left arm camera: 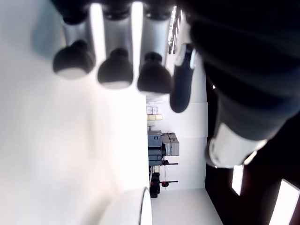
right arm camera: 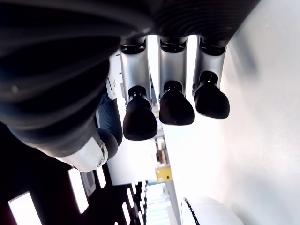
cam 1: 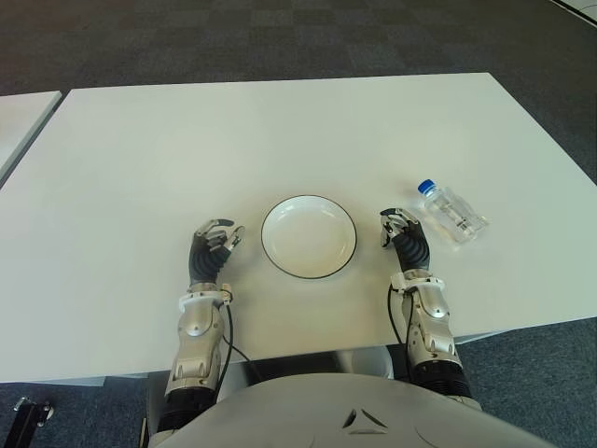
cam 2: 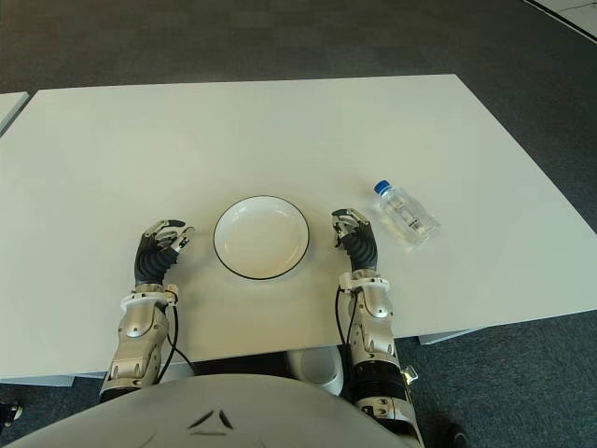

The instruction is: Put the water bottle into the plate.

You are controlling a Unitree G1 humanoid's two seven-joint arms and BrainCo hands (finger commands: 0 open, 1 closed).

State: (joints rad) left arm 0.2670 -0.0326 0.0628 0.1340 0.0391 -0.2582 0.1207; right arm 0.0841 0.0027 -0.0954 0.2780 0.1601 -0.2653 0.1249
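Left eye view. Your table (cam 1: 280, 131) is white and carries three groups of items. Item one: a white plate (cam 1: 309, 236) with a dark rim, lying near the front edge, between your two hands. Item two: a clear water bottle (cam 1: 451, 212) with a blue cap, lying on its side to the right of the plate, apart from it, cap pointing away from you. Item three: your left robot hand (cam 1: 216, 245), just left of the plate, and your right robot hand (cam 1: 399, 229), between plate and bottle, touching neither.

Right eye view. You see the same layout: plate in the middle, bottle lying to its right, one hand on each side of the plate. A dark carpeted floor (cam 2: 280, 42) lies beyond the table.

Left wrist view. Your left fingers (left arm camera: 115, 72) are loosely curled above the table and hold nothing. The plate's edge shows at one corner.

Right wrist view. Your right fingers (right arm camera: 176, 107) are likewise loosely bent and hold nothing; the plate's rim shows beyond them.
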